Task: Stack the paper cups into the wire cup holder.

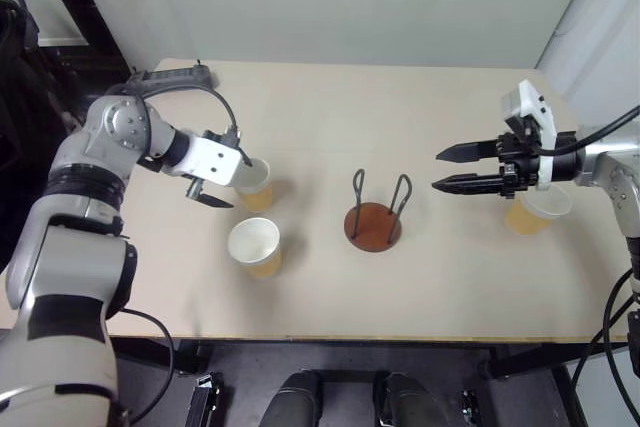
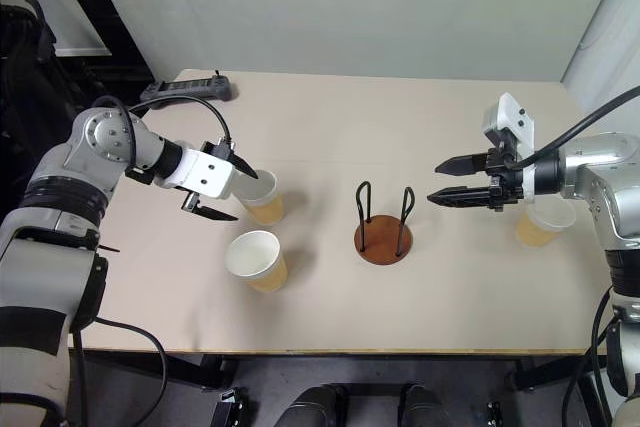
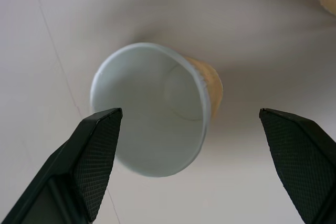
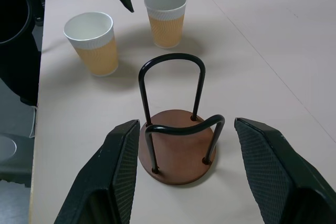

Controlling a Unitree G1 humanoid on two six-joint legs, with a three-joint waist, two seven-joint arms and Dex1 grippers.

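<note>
Three paper cups (image 1: pixel 255 246) stand on the table (image 1: pixel 320 107), none yet in the wire cup holder (image 1: pixel 374 222), whose base is bare between its two loops; nothing of the stacking is done. Two cups sit to my left of the holder, one nearer the table's front edge, one farther back (image 2: pixel 264 196); the third (image 2: pixel 541 224) stands well to the holder's right. My left gripper (image 1: pixel 222 181) hangs over the farther left cup, fingers spread wide, straddling its rim without touching it as far as the wrist view shows. My right gripper (image 1: pixel 450 169) hovers right of the holder, pointing toward it, jaws parted and holding nothing. Judgement: first pick is not yet made; all three cups remain to be placed.
</note>
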